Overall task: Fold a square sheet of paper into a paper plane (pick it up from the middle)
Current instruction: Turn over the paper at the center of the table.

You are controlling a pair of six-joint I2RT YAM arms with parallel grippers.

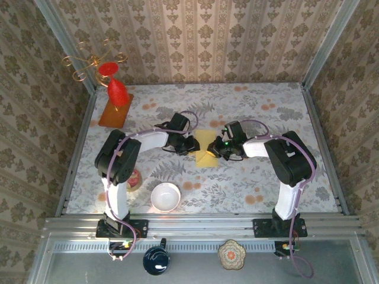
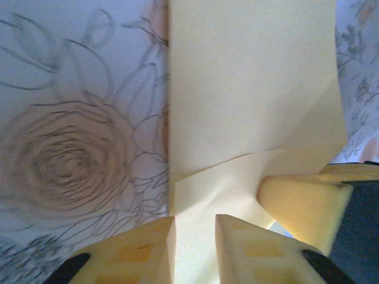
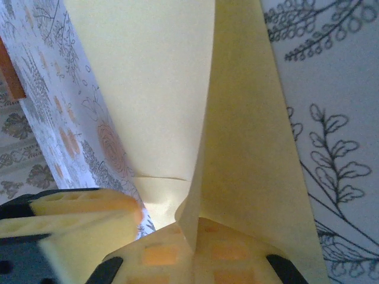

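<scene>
The square sheet of paper (image 1: 206, 141) is pale yellow and partly folded, lying mid-table between both grippers. In the left wrist view the sheet of paper (image 2: 249, 89) lies flat with a slanted crease. My left gripper (image 2: 195, 222) rests over its left edge, fingers a narrow gap apart with paper showing between them. In the right wrist view a flap of the paper (image 3: 249, 148) stands up off the table, and my right gripper (image 3: 195, 236) is shut on its lower corner. From above, the left gripper (image 1: 194, 145) and right gripper (image 1: 217, 150) face each other across the sheet. The paper plane is not finished yet.
A white bowl (image 1: 165, 196) sits near the front edge between the arm bases. An orange-brown board (image 1: 115, 109) with a red ornament (image 1: 117, 92) stands at the back left. A dark cup (image 1: 156, 260) and a patterned dish (image 1: 231, 254) lie below the rail.
</scene>
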